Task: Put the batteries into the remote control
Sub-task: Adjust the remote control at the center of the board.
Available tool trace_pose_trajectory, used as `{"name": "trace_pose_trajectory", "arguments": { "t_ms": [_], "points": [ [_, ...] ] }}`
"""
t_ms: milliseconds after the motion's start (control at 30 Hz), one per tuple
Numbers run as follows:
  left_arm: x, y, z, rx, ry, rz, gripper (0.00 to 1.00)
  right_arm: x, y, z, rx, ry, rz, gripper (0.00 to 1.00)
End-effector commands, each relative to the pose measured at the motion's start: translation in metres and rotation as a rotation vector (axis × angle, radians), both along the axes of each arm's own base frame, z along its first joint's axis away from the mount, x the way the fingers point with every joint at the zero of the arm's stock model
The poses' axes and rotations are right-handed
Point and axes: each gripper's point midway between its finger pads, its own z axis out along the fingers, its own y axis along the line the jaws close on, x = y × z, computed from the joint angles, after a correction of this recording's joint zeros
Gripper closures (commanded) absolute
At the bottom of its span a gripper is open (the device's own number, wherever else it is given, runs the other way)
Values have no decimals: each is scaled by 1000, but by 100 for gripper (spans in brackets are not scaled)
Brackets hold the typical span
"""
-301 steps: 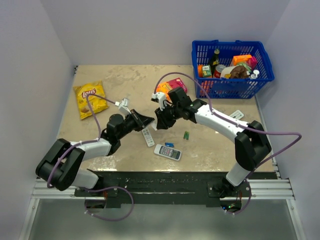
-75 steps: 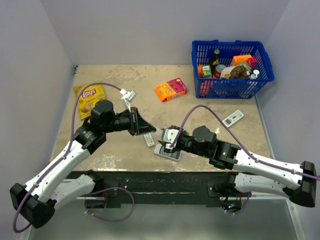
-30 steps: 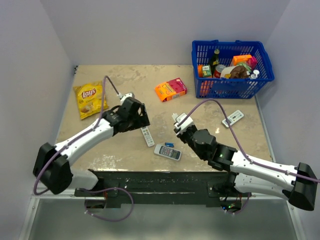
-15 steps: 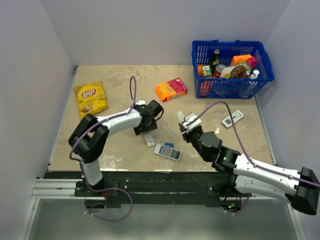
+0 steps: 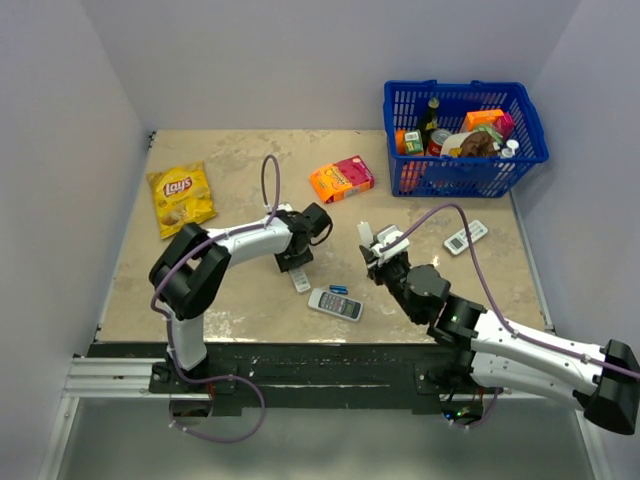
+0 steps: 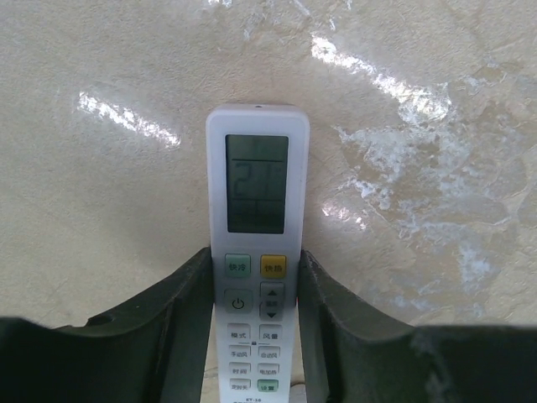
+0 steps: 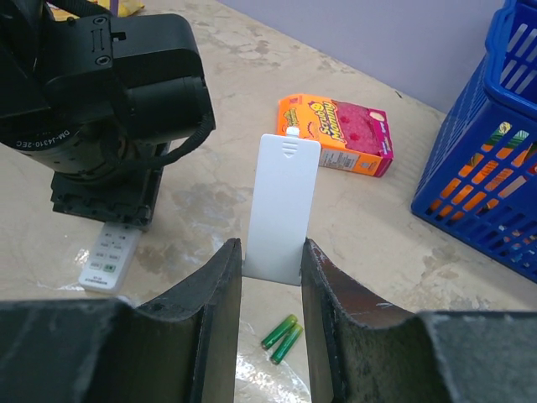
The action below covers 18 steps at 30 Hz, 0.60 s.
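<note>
The remote control (image 6: 257, 193), slim and white with a small display and button rows, lies face up on the table. My left gripper (image 6: 256, 260) straddles its lower half, and both fingers press its long sides. From above, that gripper (image 5: 296, 260) covers most of the remote control (image 5: 300, 281). To the right, my right gripper (image 7: 270, 252) is shut on a flat white battery cover (image 7: 284, 201) and holds it upright above the table. The top view shows this gripper (image 5: 378, 244) raised near the table's middle. The batteries are in view.
A pair of small green batteries (image 7: 281, 332) lies below the right gripper. A wider grey-white remote (image 5: 335, 304) and a small blue item (image 5: 338, 289) sit near the front. Another remote (image 5: 466, 236), an orange-pink box (image 5: 341, 180), a blue basket (image 5: 460, 172) and a chips bag (image 5: 181, 197) lie around.
My left gripper turned downward, came down over the remote control and closed onto its sides. The right gripper drifted slightly right, still holding the white cover.
</note>
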Motion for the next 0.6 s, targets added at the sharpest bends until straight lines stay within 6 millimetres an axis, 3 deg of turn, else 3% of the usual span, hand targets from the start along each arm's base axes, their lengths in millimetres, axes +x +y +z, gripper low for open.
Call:
{"name": "trace_pose_trajectory", "arguments": {
  "t_ms": [0,33,100,133,167,233,267,300,333,367,533,567],
  "points": [
    [-8,7,6,-16,-24,28,88,-2,0,18,75,-25,15,96],
    [-9,9,7,-25,-40,28,92,-5,3,19,79,-24,36,96],
    [-6,9,28,-76,-108,22,100,-8,8,22,73,-20,75,96],
    [-3,7,30,-109,-148,7,100,-12,14,22,67,-14,117,97],
    [1,4,52,-167,-216,-10,100,-14,19,29,72,-14,146,96],
    [9,1,66,-249,-322,-62,100,-20,27,26,45,16,199,96],
    [11,1,93,-314,-408,-78,100,-27,36,34,63,22,259,96],
    [13,3,102,-337,-459,-112,100,-30,39,29,44,48,281,96],
    [18,4,107,-414,-540,-131,100,-34,43,37,55,51,313,96],
    [18,4,140,-495,-660,-167,100,-42,49,38,59,69,366,96],
    [-2,35,205,-752,-1117,-293,100,-62,63,38,32,178,480,96],
    [-7,38,211,-775,-1167,-314,100,-64,66,48,48,186,494,96]
  ]
}}
